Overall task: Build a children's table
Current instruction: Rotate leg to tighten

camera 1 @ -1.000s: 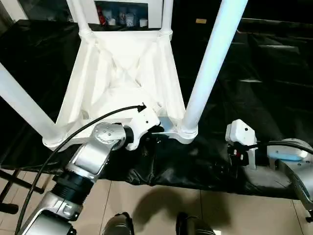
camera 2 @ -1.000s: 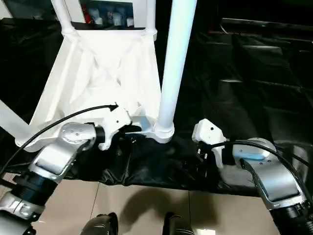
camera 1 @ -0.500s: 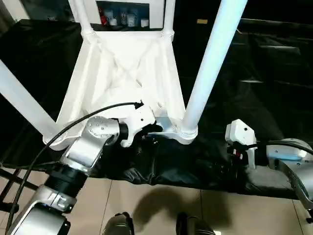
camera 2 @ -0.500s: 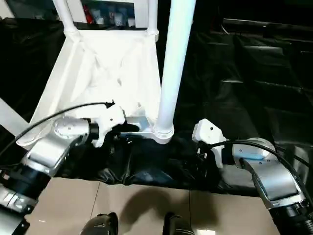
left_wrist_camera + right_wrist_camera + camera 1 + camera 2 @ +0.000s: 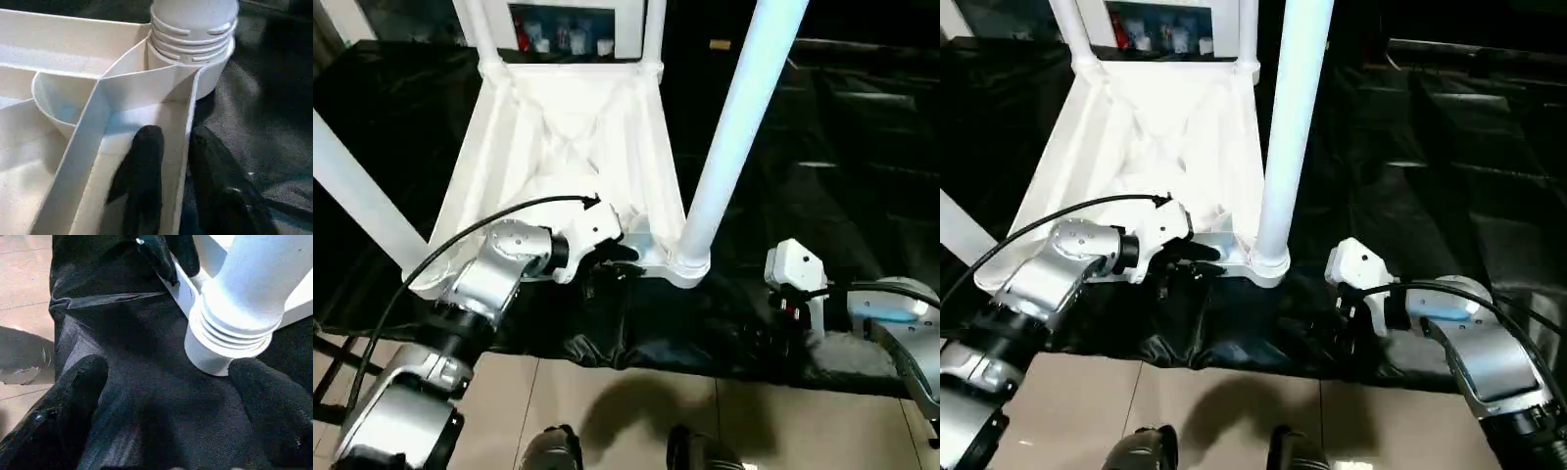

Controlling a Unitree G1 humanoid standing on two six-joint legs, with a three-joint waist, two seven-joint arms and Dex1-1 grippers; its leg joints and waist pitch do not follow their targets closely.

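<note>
Children's table [image 5: 563,147] is lying upside down on a black-covered counter [image 5: 862,157], ribbed underside facing up, near edge sitting close to the counter's front edge.

Head views: four white legs are standing up from the corner sockets — two thin-looking ones at the far corners, one big near leg [image 5: 729,137] on the right, one running off frame on the left. Left pincer [image 5: 607,257] is sitting on the table's near rim, just left of the near-right socket [image 5: 688,264]. Right pincer [image 5: 1344,311] is hovering over the black cover, right of that socket and apart from it. A cabinet [image 5: 558,29] with small items on a shelf is standing behind the table. Tile floor [image 5: 636,411] is showing below the counter edge.

Left wrist view: left pincer's two black fingers [image 5: 144,176] are straddling the thin white rim wall, one finger inside the tray-like underside, the other outside over the black cover; narrow gap, not yet closed on the rim. One ribbed socket with its leg is rising just beyond.

Right wrist view: right pincer's fingers [image 5: 73,396] are standing wide open, holding nothing, the socket and leg base lying between and beyond them, not touched. The other pincer's black fingers are showing at the rim past the socket.
</note>
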